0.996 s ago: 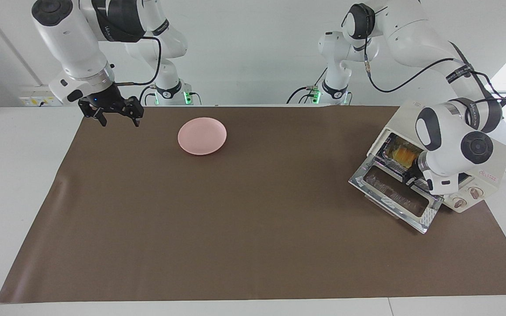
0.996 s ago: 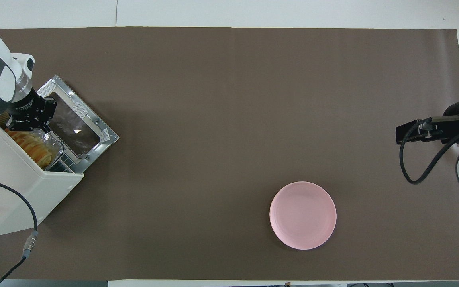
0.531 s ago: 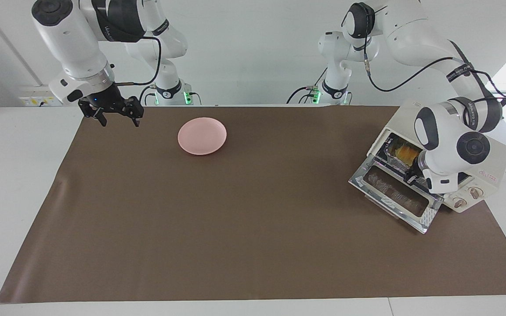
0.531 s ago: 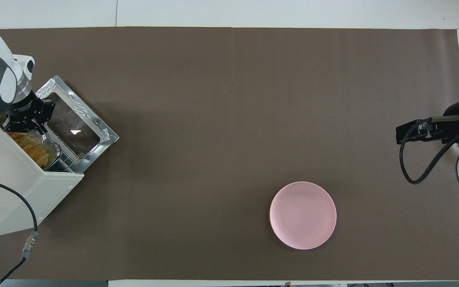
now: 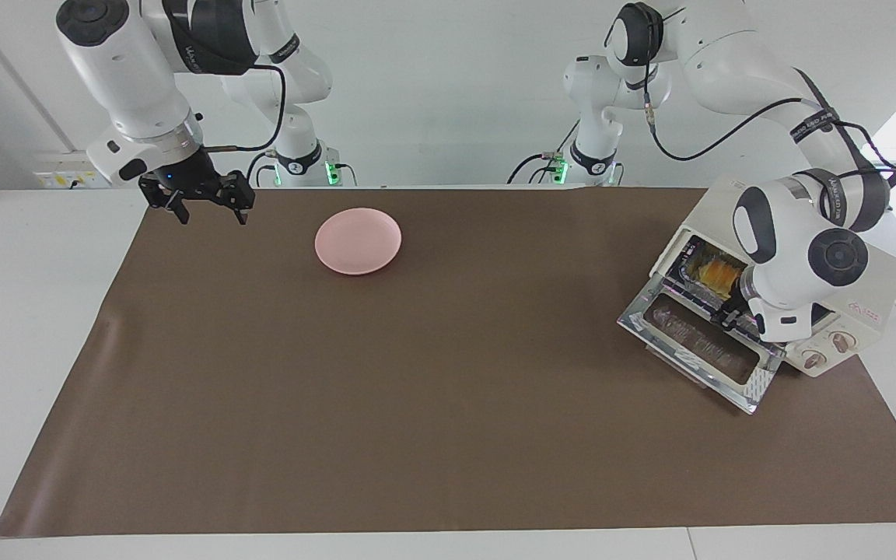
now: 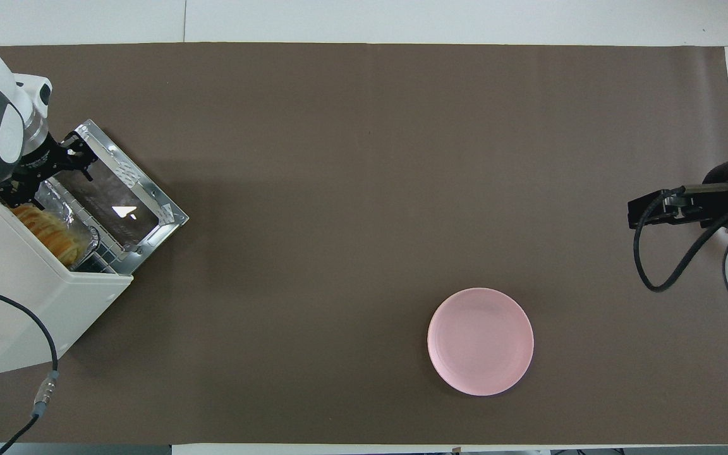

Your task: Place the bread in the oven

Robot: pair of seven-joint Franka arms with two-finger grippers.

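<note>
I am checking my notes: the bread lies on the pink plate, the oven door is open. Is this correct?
Not quite. The plate is bare. The bread lies inside the oven, as the overhead view shows. The door is indeed open.

Brown-covered table (image 5: pixel 448 435) with pink plate (image 5: pixel 358 240) and open cream oven (image 5: pixel 872 292) on it.
</note>
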